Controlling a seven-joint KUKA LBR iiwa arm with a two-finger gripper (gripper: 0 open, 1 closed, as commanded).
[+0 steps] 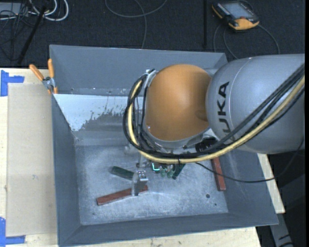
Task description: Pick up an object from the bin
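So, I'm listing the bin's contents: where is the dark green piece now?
The dark green piece lies on the bin floor, left of centre in the camera view, just left of the gripper and above the reddish-brown strip.

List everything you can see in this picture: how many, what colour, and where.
bin: one, grey, middle of the view
floor stick: one, reddish brown, flat on the bin's floor, lower left
wall stick: one, reddish brown, by the bin's right wall
green piece: one, dark green, on the floor above the floor stick
handheld device: one, orange and black, outside the bin, top right
cables: several, white and dark, outside the bin along the top
arm: one, grey with an orange cover, from the right
hand: one, metal, at the floor stick's right end
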